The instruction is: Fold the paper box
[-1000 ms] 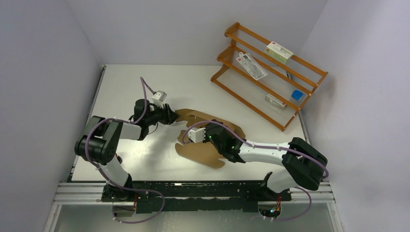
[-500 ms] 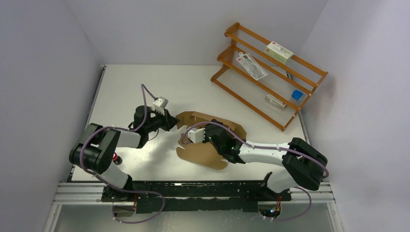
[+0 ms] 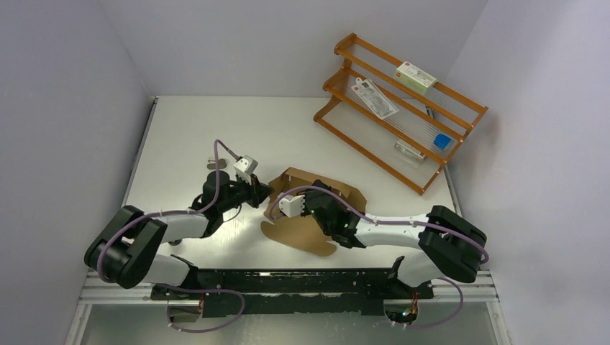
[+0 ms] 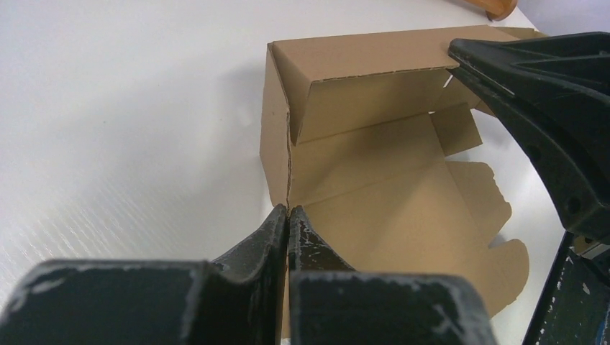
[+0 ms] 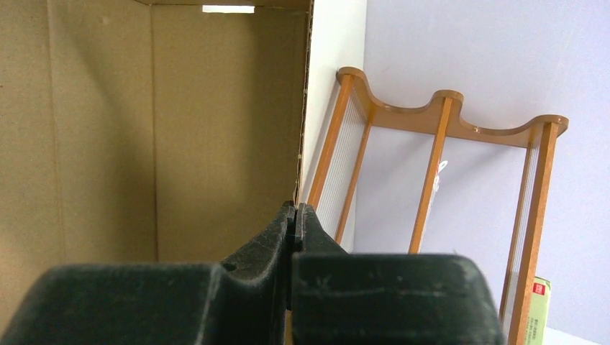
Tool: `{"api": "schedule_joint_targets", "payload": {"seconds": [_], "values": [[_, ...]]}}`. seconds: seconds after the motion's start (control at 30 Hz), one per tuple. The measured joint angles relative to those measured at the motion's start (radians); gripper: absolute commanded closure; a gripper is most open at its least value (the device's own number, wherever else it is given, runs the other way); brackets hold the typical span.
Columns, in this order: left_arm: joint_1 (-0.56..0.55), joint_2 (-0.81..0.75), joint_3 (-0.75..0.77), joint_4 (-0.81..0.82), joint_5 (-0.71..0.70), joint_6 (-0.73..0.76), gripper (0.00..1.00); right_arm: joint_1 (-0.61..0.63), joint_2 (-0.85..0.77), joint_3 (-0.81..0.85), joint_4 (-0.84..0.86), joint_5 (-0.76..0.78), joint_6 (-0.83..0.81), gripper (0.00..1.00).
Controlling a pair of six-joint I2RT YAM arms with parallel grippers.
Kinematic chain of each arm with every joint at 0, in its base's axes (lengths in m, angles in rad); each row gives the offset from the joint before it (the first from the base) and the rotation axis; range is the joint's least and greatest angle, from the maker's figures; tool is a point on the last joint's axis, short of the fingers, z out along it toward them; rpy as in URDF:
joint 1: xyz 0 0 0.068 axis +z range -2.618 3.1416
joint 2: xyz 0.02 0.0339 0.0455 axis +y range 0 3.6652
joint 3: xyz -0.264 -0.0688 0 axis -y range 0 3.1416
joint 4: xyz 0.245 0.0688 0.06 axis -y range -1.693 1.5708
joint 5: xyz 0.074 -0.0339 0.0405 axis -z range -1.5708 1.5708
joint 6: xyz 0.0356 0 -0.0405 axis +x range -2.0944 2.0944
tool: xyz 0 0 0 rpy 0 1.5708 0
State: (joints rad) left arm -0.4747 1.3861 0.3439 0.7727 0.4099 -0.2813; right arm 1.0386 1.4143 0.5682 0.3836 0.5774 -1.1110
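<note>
**Paper box** (image 3: 306, 231): brown cardboard, partly erected, at the middle of the white desk (image 3: 194, 136) between the two arms. In the left wrist view a side wall and the adjoining back panel stand upright. The scalloped flaps lie flat on the desk.

**Left hand** (image 4: 288, 213): fingers pressed narrow, pinching the near end of the upright side wall at its creased edge.

**Right hand** (image 5: 296, 210): fingers pressed together on the edge of an upright cardboard panel. The panel's inner face fills the left of that wrist view.

**Orange wooden rack** (image 3: 399, 108): three tiers, at the far right corner of the desk and well apart from the box. It carries small white packages (image 3: 416, 75).
</note>
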Motion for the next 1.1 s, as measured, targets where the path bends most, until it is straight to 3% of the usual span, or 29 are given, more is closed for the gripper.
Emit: {"api": "schedule_joint_targets", "payload": {"seconds": [0.6, 1.1], "values": [[-0.208, -0.058, -0.109, 0.072, -0.251, -0.041, 0.84, 0.099, 0.002, -0.071, 0.08, 0.08, 0.007, 1.0], [-0.237, -0.056, -0.153, 0.127, -0.294, -0.072, 0.79, 0.189, 0.047, -0.144, 0.206, 0.183, -0.005, 0.99]]}}
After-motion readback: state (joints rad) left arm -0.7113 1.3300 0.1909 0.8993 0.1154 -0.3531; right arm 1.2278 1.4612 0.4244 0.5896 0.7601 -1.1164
